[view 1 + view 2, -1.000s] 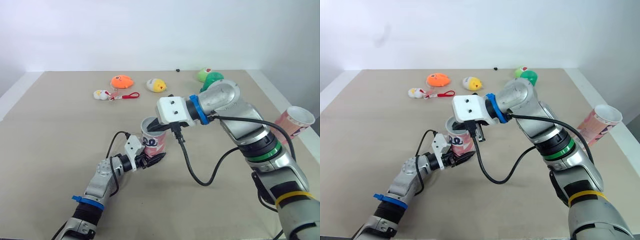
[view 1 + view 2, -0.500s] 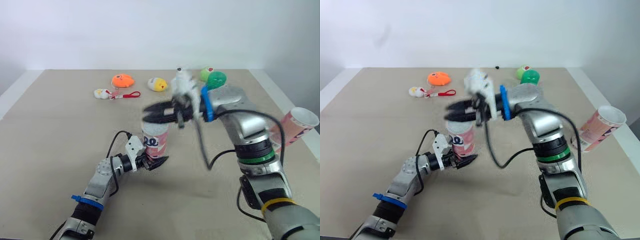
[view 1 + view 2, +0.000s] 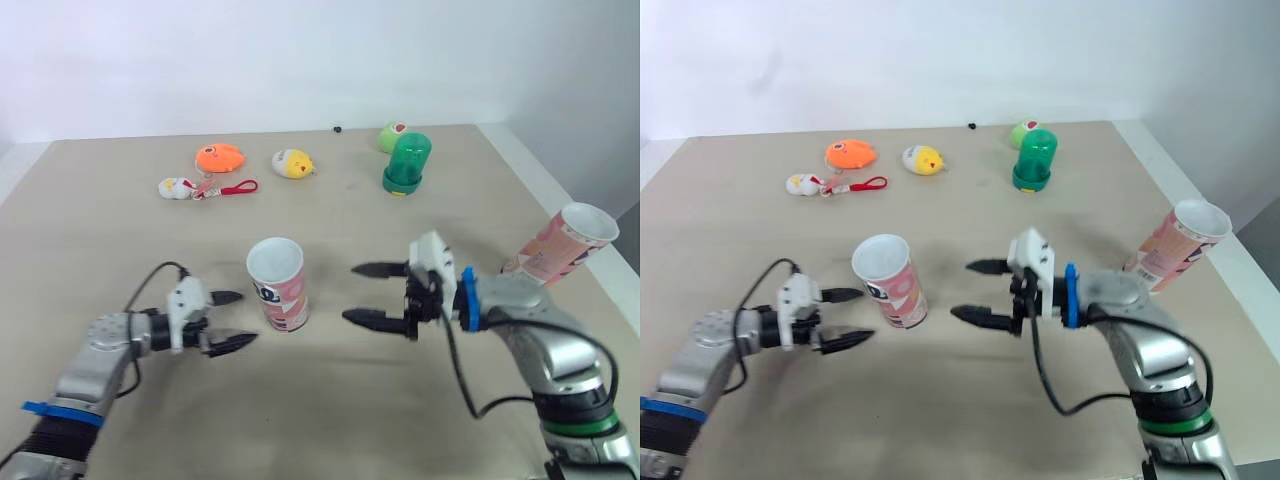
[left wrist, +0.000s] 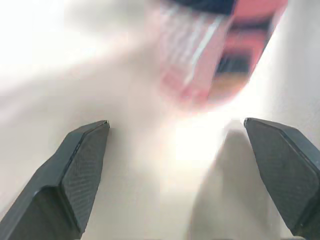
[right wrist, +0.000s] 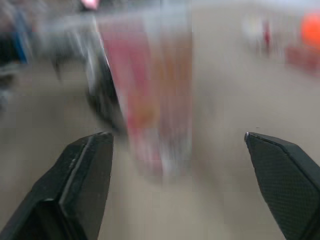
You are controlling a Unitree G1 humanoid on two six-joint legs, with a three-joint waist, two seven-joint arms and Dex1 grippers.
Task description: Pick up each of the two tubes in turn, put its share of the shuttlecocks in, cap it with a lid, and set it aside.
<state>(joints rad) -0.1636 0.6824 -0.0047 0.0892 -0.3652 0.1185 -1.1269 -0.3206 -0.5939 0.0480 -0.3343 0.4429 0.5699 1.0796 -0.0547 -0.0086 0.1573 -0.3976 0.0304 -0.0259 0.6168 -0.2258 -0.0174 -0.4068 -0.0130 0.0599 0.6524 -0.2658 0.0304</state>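
Note:
A pink tube (image 3: 276,286) stands upright on the table's middle, and its top shows white. My left gripper (image 3: 227,320) is open just to its left, apart from it, with nothing between the fingers. On the tube's right my right gripper (image 3: 366,294) is open too, pointing at it from a short gap. Both wrist views look at this tube (image 4: 220,50) (image 5: 150,100) between spread fingertips. A second pink tube (image 3: 561,243) leans at the table's right edge, its open mouth up.
A green domed capsule (image 3: 406,162) stands at the back right with a green ball (image 3: 392,137) behind it. An orange toy (image 3: 220,157), a yellow toy (image 3: 291,163) and a small white toy on a red strap (image 3: 176,187) lie at the back left.
My right gripper has come down from over the tube's top to its right side and opened. The left gripper let go of the tube and backed off left. The camera shifted.

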